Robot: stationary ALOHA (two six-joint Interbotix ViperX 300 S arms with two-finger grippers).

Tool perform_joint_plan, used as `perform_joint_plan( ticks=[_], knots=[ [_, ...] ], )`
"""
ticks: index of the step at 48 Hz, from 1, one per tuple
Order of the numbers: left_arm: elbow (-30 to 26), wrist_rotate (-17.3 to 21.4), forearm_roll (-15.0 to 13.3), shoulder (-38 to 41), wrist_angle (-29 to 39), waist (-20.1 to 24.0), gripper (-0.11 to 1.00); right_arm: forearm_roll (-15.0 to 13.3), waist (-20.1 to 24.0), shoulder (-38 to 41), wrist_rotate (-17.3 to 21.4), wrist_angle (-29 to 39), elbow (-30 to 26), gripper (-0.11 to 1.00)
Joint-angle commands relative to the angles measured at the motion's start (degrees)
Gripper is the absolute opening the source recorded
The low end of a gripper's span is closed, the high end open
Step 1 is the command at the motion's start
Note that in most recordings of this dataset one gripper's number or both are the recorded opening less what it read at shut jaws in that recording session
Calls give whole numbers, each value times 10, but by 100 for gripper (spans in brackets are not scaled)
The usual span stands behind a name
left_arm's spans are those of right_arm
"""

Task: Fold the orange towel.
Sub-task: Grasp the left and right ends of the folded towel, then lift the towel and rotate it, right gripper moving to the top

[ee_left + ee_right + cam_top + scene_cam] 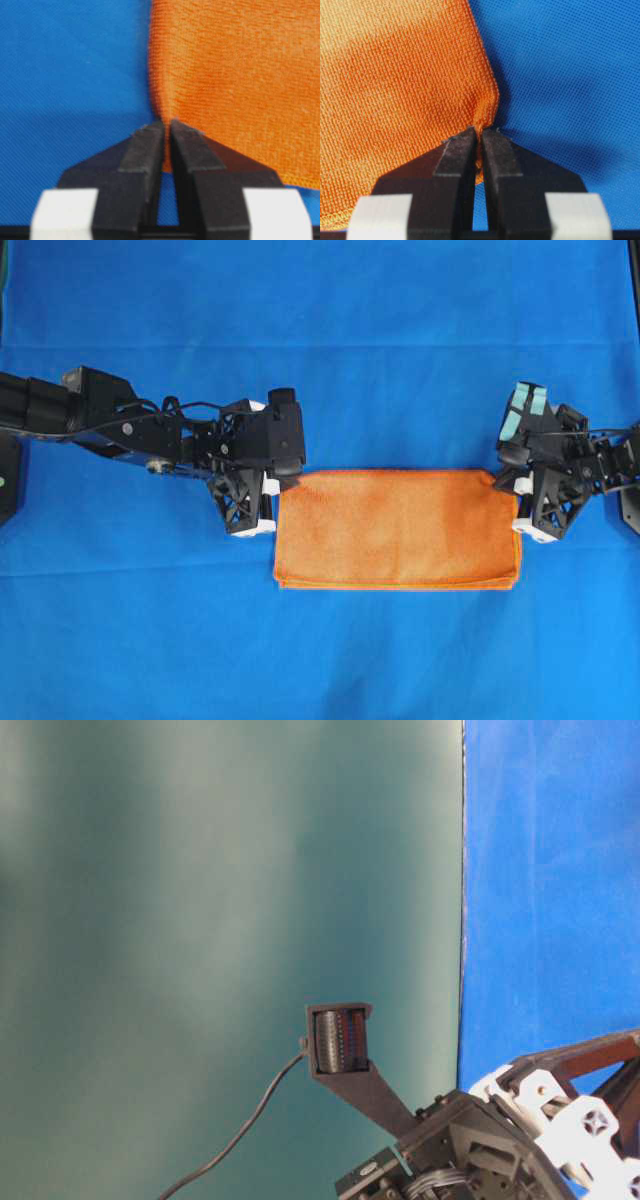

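Observation:
The orange towel (398, 528) lies flat on the blue cloth as a wide rectangle, its stitched hem along the near edge. My left gripper (272, 483) sits at the towel's far left corner, shut on a pinch of the towel's edge (165, 150). My right gripper (515, 490) is at the far right corner, shut on the towel's hem (479, 150), which puckers between the black fingers. In the left wrist view the left gripper (167, 125) grips the towel (235, 75). In the right wrist view the right gripper (479, 131) holds the towel (400, 90). The table-level view shows no towel.
The large blue cloth (320, 330) covers the whole table around the towel. The table-level view shows a teal wall (200, 920), a strip of blue cloth (550, 870), and arm hardware (480, 1140) with a small camera housing (340, 1040).

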Motion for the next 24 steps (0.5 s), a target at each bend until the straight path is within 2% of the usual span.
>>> perform_joint_plan(
  ticks=[1,9,15,24],
  knots=[
    [0,-1,-1,-4,12,-1,2,-2,2,-5,-1,-9,-3,3],
    [-8,-1,-1,-15,25,-1,2,-1,1,-12,1,-9,-4,3],
    [-19,-1,0,-40,65,-1,2,-1,2,-43,2,4,-9,3],
    [-47,1,-1,-105,144,-10,2,-1,5,-127,2,91,-35,3]
  ],
)
